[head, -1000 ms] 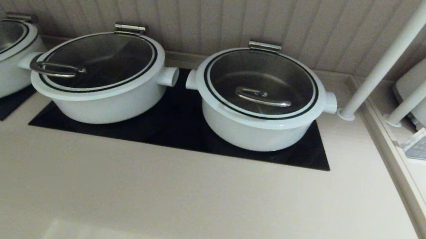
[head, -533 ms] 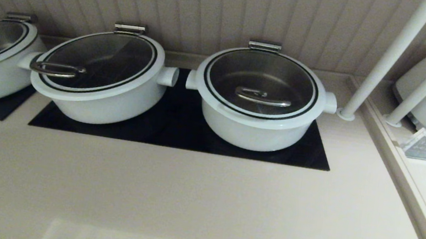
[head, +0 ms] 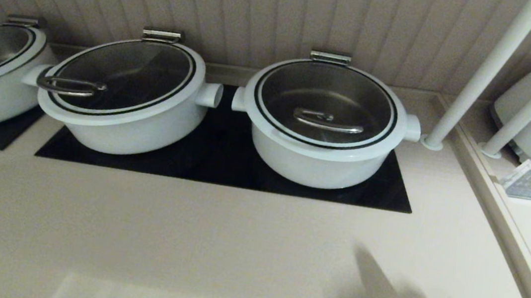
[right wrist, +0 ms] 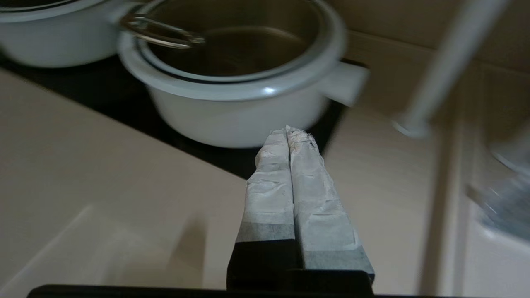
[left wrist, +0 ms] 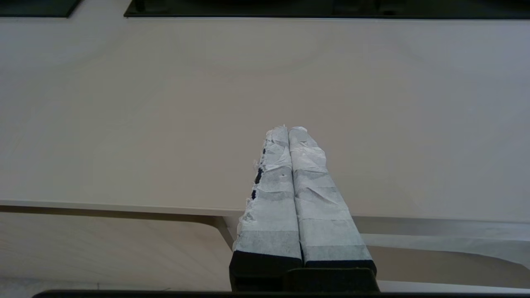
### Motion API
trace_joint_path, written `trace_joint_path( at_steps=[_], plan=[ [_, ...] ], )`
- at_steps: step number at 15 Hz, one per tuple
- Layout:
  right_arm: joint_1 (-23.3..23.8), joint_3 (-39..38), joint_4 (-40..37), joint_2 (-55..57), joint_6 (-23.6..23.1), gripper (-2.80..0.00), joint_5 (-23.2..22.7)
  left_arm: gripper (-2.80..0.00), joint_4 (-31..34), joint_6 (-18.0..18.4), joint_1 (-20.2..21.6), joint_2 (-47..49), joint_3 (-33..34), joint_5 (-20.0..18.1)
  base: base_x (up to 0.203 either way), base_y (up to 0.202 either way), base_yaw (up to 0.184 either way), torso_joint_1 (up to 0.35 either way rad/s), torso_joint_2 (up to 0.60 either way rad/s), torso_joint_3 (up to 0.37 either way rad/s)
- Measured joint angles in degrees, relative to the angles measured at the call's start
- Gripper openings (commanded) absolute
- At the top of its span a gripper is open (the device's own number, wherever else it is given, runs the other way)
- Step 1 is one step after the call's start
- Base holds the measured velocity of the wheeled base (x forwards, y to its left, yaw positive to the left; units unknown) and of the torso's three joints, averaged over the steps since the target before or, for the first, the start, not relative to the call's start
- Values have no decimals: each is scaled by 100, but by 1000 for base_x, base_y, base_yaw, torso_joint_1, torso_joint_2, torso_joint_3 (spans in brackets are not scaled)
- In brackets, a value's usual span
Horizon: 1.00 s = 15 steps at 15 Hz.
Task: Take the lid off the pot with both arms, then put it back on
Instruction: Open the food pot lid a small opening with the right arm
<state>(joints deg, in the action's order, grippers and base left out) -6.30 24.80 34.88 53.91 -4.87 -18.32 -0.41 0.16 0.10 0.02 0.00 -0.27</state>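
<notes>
Head view: the lid [head: 325, 103] sits closed on the pot [head: 318, 162], bar handle at its centre. The pot stands on the black cooktop [head: 223, 164], right of a second white pot [head: 120, 125]. My right gripper [right wrist: 286, 130], fingers pressed together and empty, hangs in front of the pot. My left gripper [left wrist: 287, 129], likewise closed and empty, hovers over bare counter [left wrist: 165, 103], well short of the pot.

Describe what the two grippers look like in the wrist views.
The left gripper and right gripper look alike: two long tapering fingers wrapped in wrinkled pale grey-white tape with frayed tips, set on a black base. No cables show.
</notes>
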Motion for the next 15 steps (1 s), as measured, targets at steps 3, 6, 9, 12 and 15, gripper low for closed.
trace_joint_path(
  at_steps=[3,6,9,12,15],
  plan=[
    [-440,150,707,994,-47,-280,-237,-280,0,2,0,0,0,1,0,0,0,0,0,0],
    [-1064,461,1371,1933,-43,-280,-252,-280,1,0,0,0,0,0,0,0,0,0,0,0],
    [-1806,915,1739,2714,-21,-280,-217,-280,0,2,0,0,0,2,0,0,0,0,0,0],
    [-2190,1204,1768,3222,-21,-280,-171,-280,1,0,-2,0,0,0,0,0,0,0,0,0],
    [-2272,1255,1778,3525,-10,-280,-166,-280,0,0,-2,0,0,0,0,0,0,0,0,0]
  ],
)
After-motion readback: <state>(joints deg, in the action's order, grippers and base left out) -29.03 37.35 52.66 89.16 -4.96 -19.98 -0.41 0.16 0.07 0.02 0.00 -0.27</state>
